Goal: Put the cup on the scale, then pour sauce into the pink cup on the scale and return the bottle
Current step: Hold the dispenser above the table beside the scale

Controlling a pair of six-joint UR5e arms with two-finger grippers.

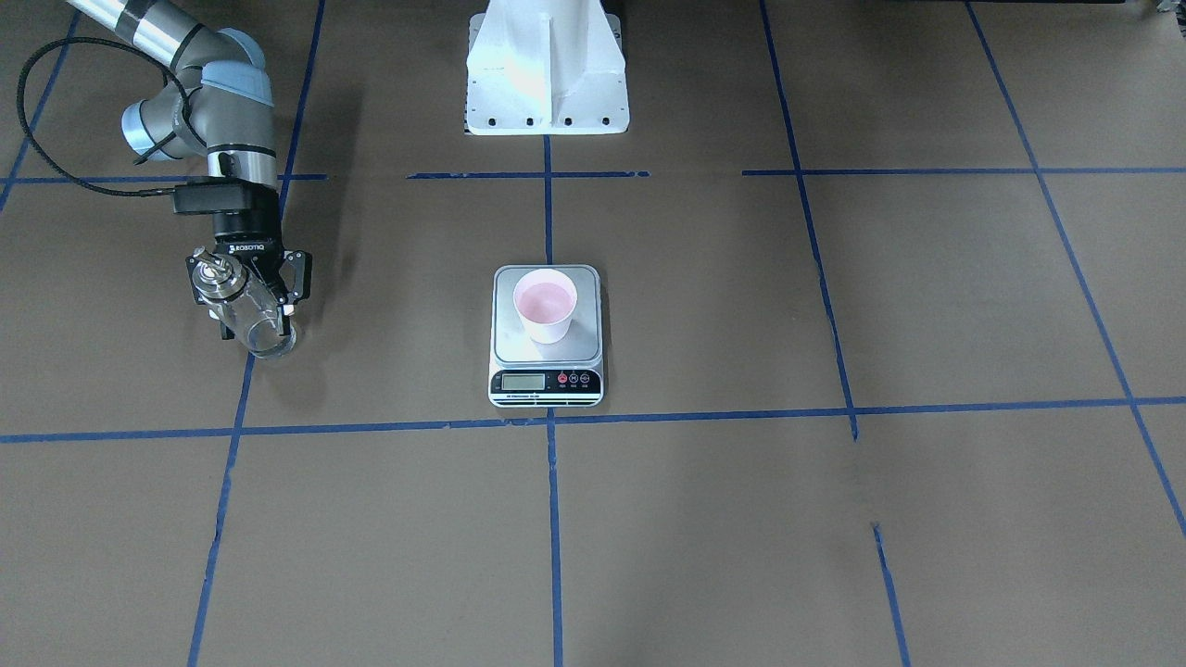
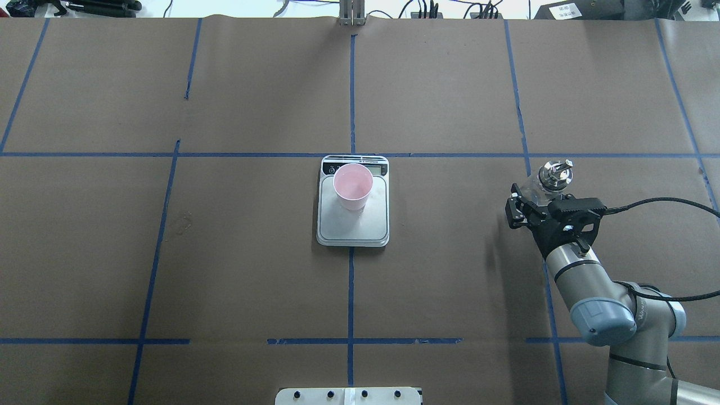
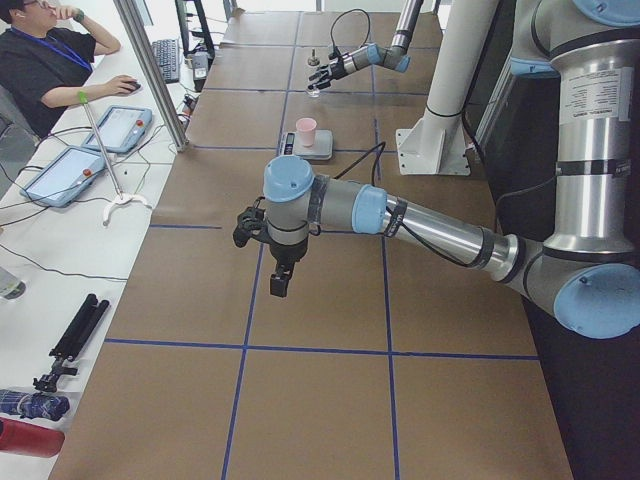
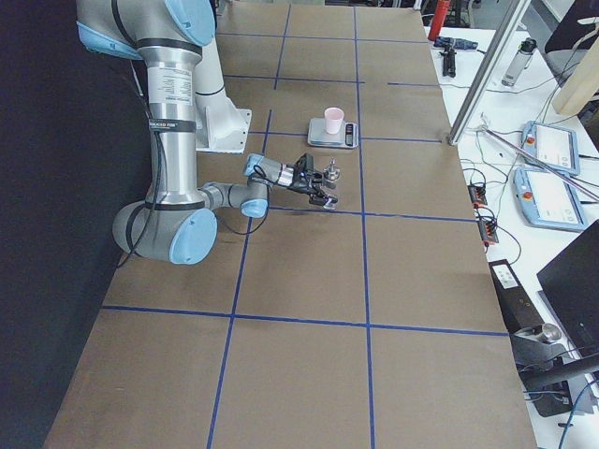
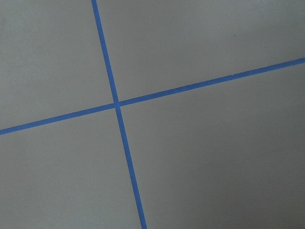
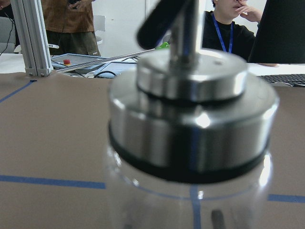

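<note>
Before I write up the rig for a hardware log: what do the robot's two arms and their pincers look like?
Both arms are silver-grey tubes with light-blue joint caps. The right arm carries a looping black cable to a black wrist box; the black right pincer reads ROBOTIQ in white. The left arm ends in a black left pincer, its markings too small to read.

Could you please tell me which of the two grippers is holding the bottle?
The right gripper: it is shut on the clear glass bottle. The left gripper hangs over the table, far from the bottle.
</note>
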